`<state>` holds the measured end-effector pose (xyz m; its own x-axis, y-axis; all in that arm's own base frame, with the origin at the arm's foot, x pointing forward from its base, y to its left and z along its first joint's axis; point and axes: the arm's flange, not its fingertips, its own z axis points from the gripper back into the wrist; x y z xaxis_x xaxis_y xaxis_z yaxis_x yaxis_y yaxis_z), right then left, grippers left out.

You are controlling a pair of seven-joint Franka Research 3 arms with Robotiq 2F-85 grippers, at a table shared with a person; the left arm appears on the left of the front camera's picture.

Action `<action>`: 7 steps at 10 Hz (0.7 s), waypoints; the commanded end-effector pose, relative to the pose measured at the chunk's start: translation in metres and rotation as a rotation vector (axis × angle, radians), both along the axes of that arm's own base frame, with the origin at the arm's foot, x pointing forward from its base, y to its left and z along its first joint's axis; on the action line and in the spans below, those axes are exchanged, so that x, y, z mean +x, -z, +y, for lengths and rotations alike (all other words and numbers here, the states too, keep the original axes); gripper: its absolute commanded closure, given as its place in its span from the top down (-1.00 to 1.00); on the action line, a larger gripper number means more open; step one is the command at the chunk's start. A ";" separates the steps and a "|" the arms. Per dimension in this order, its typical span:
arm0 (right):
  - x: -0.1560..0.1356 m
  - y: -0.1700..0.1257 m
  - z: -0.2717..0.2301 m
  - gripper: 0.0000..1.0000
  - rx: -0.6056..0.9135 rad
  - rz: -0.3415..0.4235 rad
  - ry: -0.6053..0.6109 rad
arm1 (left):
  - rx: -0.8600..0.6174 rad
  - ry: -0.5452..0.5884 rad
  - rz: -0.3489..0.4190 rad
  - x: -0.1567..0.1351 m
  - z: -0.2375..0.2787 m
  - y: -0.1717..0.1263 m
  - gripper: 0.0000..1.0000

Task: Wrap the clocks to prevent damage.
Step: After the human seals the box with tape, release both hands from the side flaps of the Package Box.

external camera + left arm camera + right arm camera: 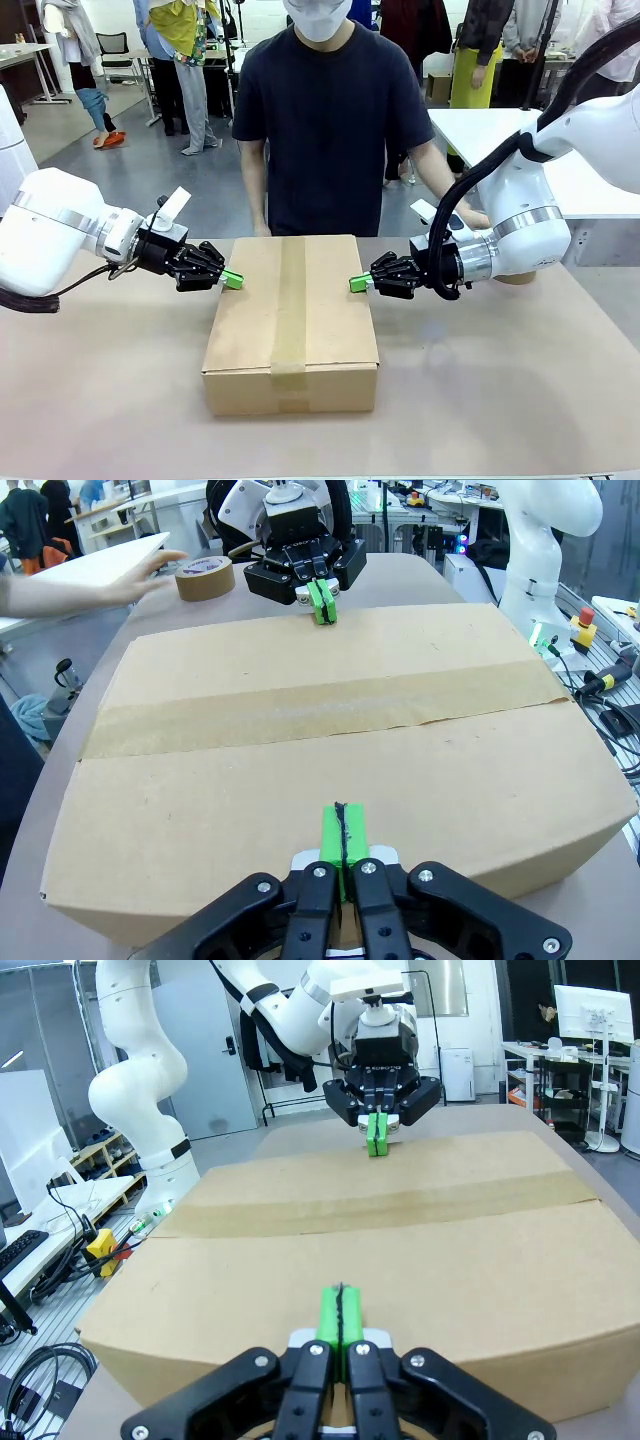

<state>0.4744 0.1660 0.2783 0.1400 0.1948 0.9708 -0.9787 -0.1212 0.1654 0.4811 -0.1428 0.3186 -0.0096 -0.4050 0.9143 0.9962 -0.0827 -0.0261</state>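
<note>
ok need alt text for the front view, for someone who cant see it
A closed cardboard box, sealed with a strip of tape along its top, sits on a table between two white robot arms. The left gripper and right gripper, both shut, meet its opposite sides, while a person in a dark shirt stands behind it.

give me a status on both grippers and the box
Left gripper and right gripper both shut, empty, at opposite sides of the cardboard box. Box taped closed along its middle. Person's hand by the tape roll beyond the box.
</note>
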 end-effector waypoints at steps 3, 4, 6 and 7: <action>-0.011 -0.049 -0.001 -0.98 -0.090 -0.039 -0.029 | 0.112 0.019 -0.023 -0.011 0.009 -0.048 -0.99; -0.021 -0.081 -0.004 -0.98 -0.177 -0.046 -0.054 | 0.163 0.016 -0.034 -0.018 0.016 -0.080 -0.99; -0.043 -0.153 -0.018 -0.98 -0.372 -0.049 -0.013 | 0.271 0.012 -0.025 -0.034 0.034 -0.143 -0.99; -0.051 -0.183 -0.028 -0.98 -0.439 -0.043 0.027 | 0.347 -0.002 -0.023 -0.041 0.043 -0.167 -0.99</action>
